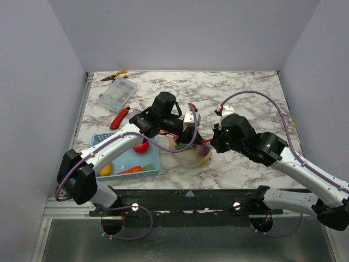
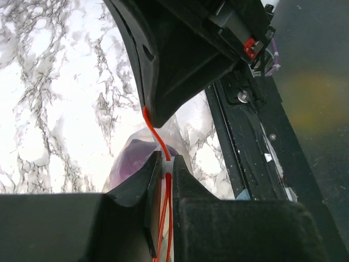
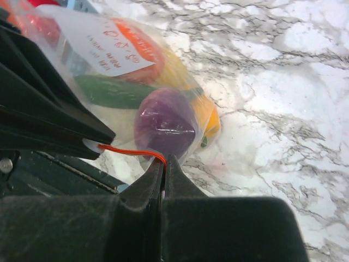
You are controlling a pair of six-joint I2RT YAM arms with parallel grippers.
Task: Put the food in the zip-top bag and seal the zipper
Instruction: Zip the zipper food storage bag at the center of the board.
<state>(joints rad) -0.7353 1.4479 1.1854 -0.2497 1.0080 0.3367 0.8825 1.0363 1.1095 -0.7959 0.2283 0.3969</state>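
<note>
I am at the sealing step. My left gripper [image 2: 164, 169] is closed on the zipper [image 2: 154, 128], with the small white slider on the thin red-orange strip held between the two fingers. My right gripper [image 3: 163, 166] is also closed on the same strip, a little further along the mouth. The zip-top bag [image 3: 117, 123] hangs between the two pinches, with its lower part on the marble table [image 1: 245, 93] just in front of my bases.

I judge that the next move calls for one gripper to hold its place while the other slides along the strip. The squeeze must be firm enough to press the two halves together, but the pull must not drag the floppy bag away.

The right wrist view shows what is inside: a purple onion [image 3: 163, 123] near the mouth, a green piece [image 3: 112, 91] behind it, and yellow and orange shapes I cannot name for sure. The left wrist view shows only the onion as a purple blur, but it shows best the free part of the strip between my two grips (it bends, so it is not tight).

Only the top view shows the blue basket [image 1: 101, 140], where a red tomato [image 1: 142, 147], a carrot [image 1: 135, 170] and a yellow piece [image 1: 106, 169] lie, so I think these are left out of the bag
</note>
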